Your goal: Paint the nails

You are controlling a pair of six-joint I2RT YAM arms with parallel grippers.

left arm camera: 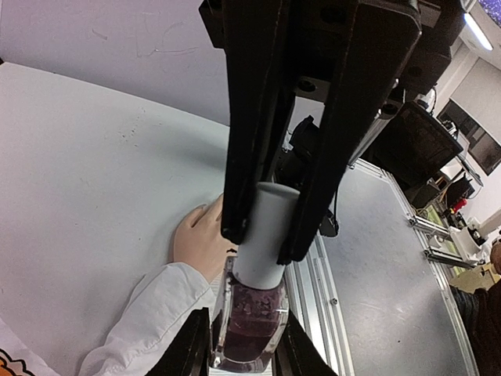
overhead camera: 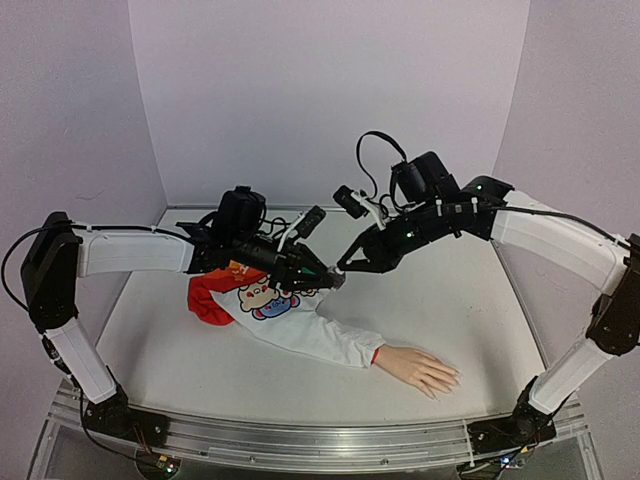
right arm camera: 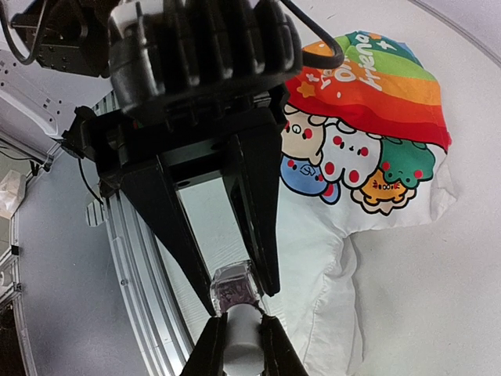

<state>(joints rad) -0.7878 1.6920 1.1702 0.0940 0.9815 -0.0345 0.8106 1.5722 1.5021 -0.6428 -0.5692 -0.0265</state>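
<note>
Top external: nails [overhead camera: 455, 381] of mannequin hand [overhead camera: 420, 368] lie near table's front edge, right of centre; above mid-table my left pincer [left arm camera: 239, 345] clamps polish bottle [left arm camera: 249, 321], my right pincer [right arm camera: 241, 345] clamps its cap [left arm camera: 266, 235].

The nails [overhead camera: 455, 381] — tiny, colour unclear — tip a pale mannequin hand [overhead camera: 415, 365] lying flat.

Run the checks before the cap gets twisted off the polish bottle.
1. The left hand is shut on the bottle: ok.
2. The right hand is shut on the cap: ok.
3. The cap is off the bottle: not ok, it sits on the neck.
4. The mannequin hand lies flat on the table: ok.
5. The sleeve cuff stops short of its fingers: ok.
6. Which nails need paint: cannot tell, too small.
</note>
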